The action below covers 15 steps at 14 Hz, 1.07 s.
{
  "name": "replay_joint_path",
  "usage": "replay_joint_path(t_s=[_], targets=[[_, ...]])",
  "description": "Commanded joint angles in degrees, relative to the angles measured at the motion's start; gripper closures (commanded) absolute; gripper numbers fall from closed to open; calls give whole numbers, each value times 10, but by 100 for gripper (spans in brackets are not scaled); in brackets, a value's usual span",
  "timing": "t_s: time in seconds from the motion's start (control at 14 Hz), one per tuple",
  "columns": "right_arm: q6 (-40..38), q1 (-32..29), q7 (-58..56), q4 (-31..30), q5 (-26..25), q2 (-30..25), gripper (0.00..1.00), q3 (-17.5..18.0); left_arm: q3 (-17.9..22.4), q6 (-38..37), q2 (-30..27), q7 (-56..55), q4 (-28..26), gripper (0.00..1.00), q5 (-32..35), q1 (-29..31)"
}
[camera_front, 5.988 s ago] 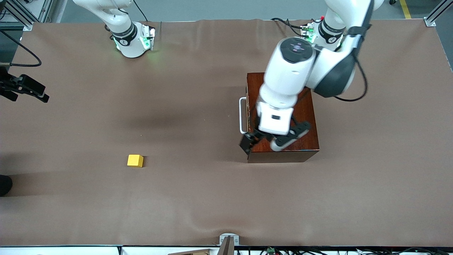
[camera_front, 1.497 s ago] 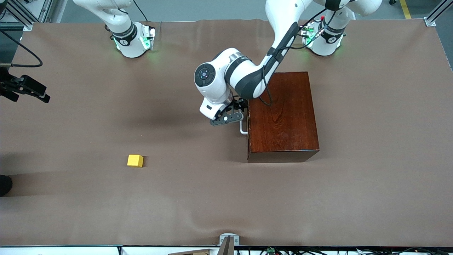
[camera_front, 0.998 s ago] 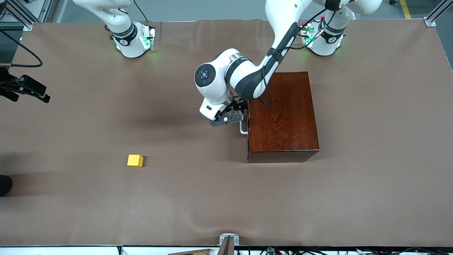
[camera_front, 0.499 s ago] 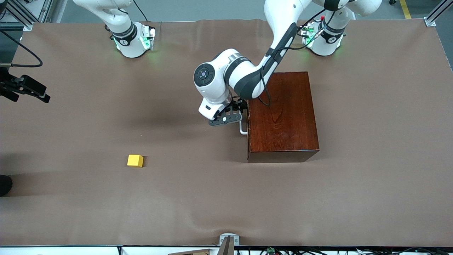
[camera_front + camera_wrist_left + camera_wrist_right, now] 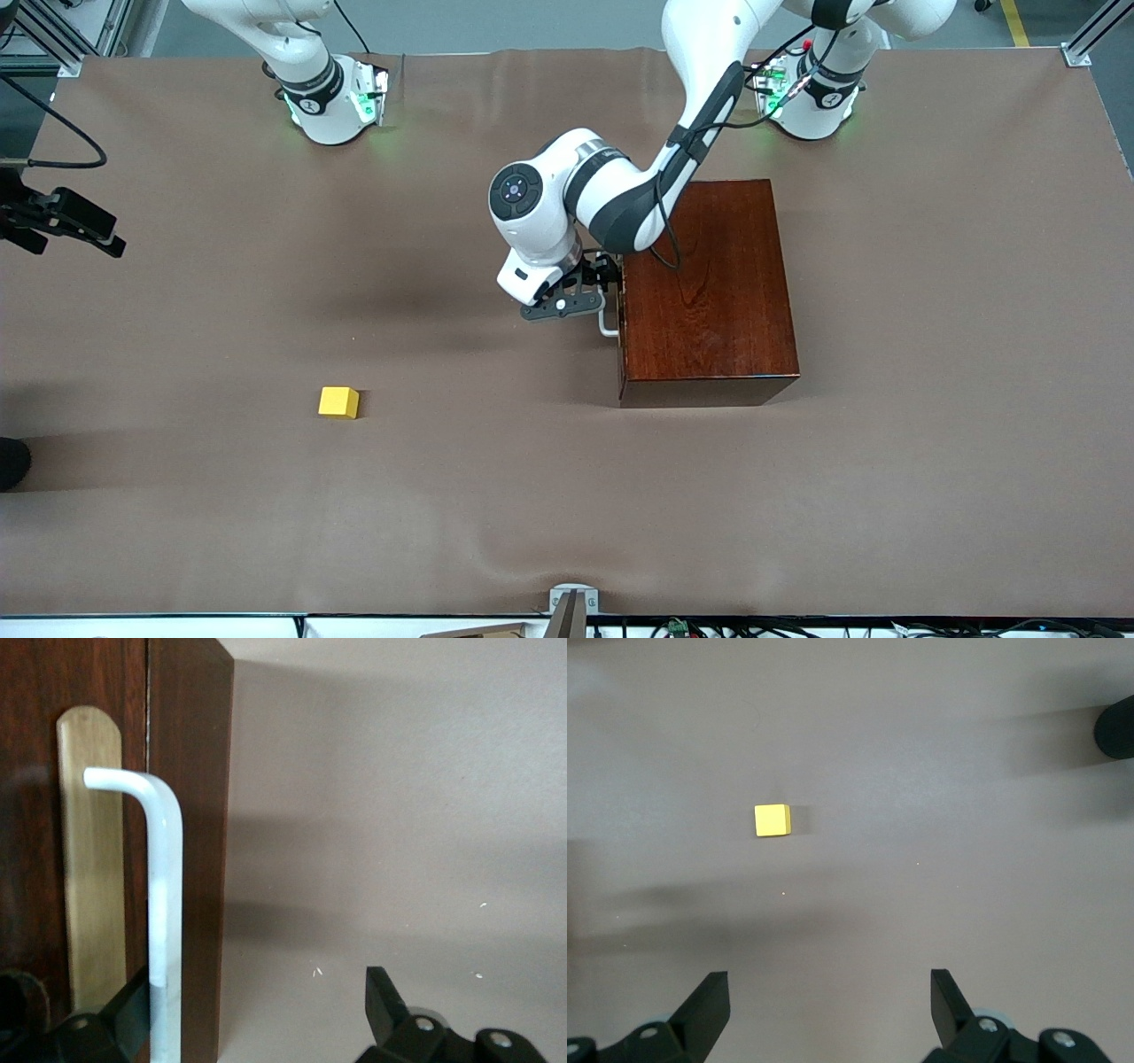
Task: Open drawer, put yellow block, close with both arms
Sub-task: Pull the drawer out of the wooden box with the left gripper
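The drawer (image 5: 622,292), the sliding tray of a glossy dark reddish-brown wooden box (image 5: 706,283), is sitting flush in the box face, with its front turned toward the right arm's end of the table. Its white U-shaped bar handle (image 5: 163,904) is mounted over a pale light-wood plate (image 5: 91,859).

The left gripper (image 5: 592,285) is positioned at that handle with its fingers spread apart. In the left wrist view one dark finger (image 5: 124,1019) is sitting against the drawer front just beside the white bar, and the other is standing well clear of it over the bare table. The jaws are not clamping anything. The white left arm (image 5: 611,190) is reaching from its green-lit base down across the top of the box to the drawer front.

The right gripper (image 5: 831,1010) is hanging high over the table with its jaws wide and empty, looking down on the small plain bright-yellow cube (image 5: 338,401). The right arm is waiting near its base (image 5: 332,102).

The yellow cube is lying alone on the brown table covering (image 5: 443,496), well apart from the box, toward the right arm's end of the table and nearer to the front camera than the drawer handle.
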Motion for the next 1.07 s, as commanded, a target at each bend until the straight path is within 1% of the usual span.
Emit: replay_joint_path(t_s=[0.0, 0.5, 1.0], targets=[[-5, 2, 2, 9, -7, 4, 0, 1, 0, 44, 17, -1, 21, 0, 11, -6], [-5, 2, 2, 9, -7, 4, 0, 1, -7, 49, 12, -51, 20, 0, 9, -17], [-5, 2, 2, 9, -7, 4, 0, 1, -18, 114, 11, -44, 19, 0, 3, -15]])
